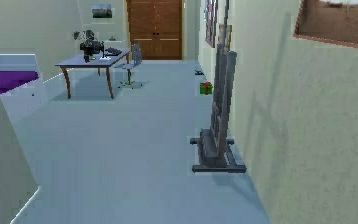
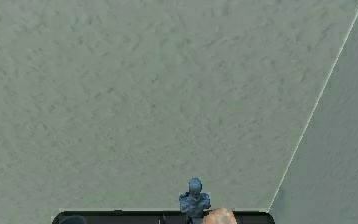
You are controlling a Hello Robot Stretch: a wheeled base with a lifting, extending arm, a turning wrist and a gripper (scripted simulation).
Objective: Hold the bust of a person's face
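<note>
- Bust-shaped blue-grey figure (image 2: 194, 198) on dark ledge (image 2: 107, 214), arm side view's bottom edge.
- Forward view: desk (image 1: 87, 61), bed (image 1: 29, 95), wooden door (image 1: 154, 28).
- State of gripper: cannot tell.

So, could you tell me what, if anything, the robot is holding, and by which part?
It cannot be told. A small blue figure stands at the arm side view's bottom edge.

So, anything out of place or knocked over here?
Only a small green-and-red thing loose on the floor by the forward view's right wall; too small to identify. The desk and tall dark stand are upright.
</note>
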